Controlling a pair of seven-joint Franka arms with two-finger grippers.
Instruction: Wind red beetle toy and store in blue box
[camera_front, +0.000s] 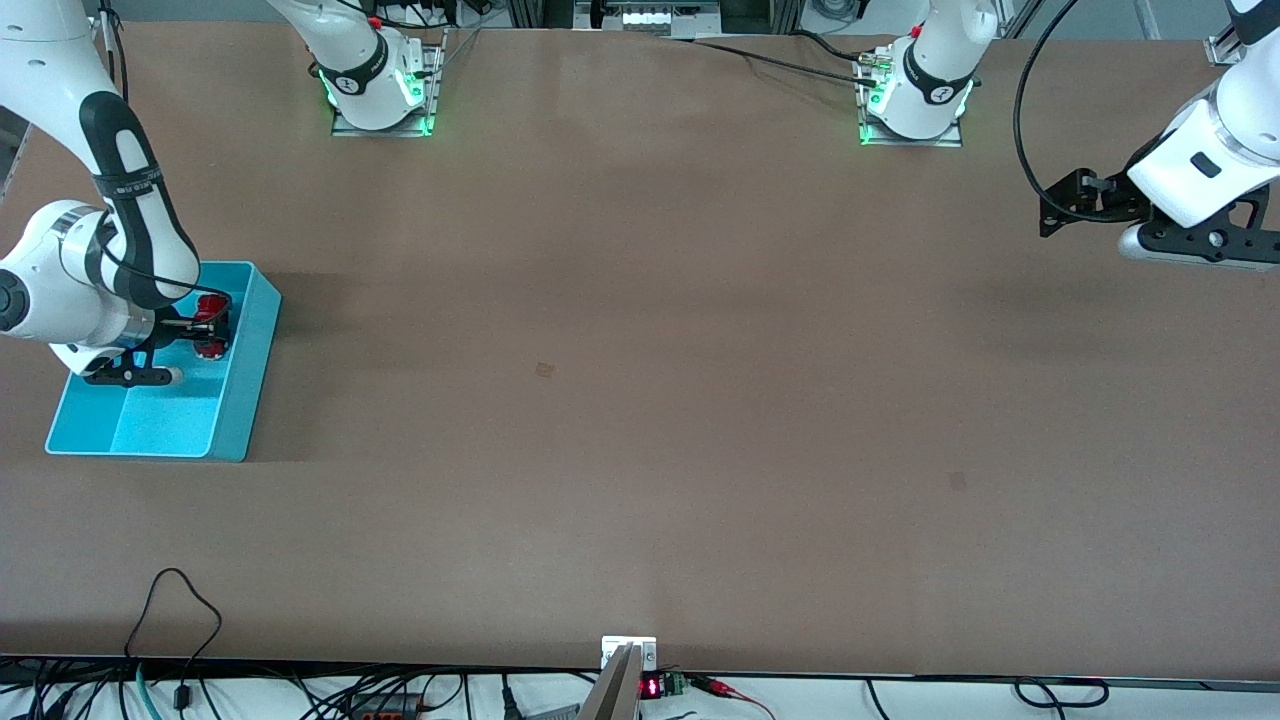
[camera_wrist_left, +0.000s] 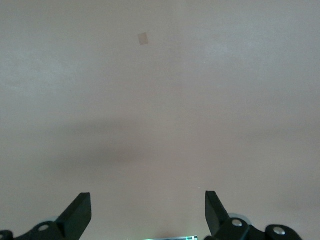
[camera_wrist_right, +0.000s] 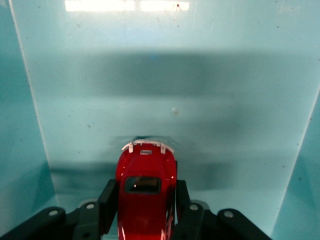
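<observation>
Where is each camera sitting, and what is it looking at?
Front view: high across the table, facing both arms; the right gripper is in the light blue plastic box.
Left wrist view: looks down at the bare brown table past the open left gripper.
Right wrist view: looks into the box, the right gripper's jaws beside the glossy red beetle toy car.
Shared: front and right wrist views show toy and box.

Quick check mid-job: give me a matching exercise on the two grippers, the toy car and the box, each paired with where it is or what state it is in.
Column one:
1. left gripper
2. right gripper
3. red beetle toy
4. blue box

Column two:
A. on the table at the right arm's end
B. open over bare table
C. down inside the box, fingers at the toy's sides
D. between the fingers, over the box floor

Pairs: 1-B, 2-C, 3-D, 4-A
</observation>
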